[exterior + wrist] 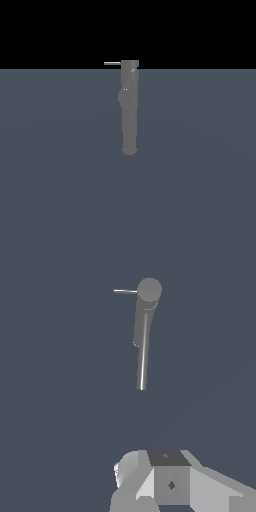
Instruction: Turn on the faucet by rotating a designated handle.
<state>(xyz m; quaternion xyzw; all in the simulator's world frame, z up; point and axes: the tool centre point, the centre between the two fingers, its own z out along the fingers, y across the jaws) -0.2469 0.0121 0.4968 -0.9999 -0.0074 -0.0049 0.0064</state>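
The faucet [129, 110] is a long matte grey cylinder on the dark floor, with its rounded end toward the bottom of the exterior view and its squarer cap at the far end. A small bulge sits on its side. The handle [112, 63] is a thin pale rod jutting from the cap toward the exterior view's left. The wrist view shows the faucet [144, 331] and the handle [125, 291] from a distance. No gripper fingers show in the exterior view.
A white and grey boxy part of the arm [170, 483] fills the lower edge of the wrist view, well apart from the faucet. The plain dark blue-grey floor [60, 175] surrounds the faucet.
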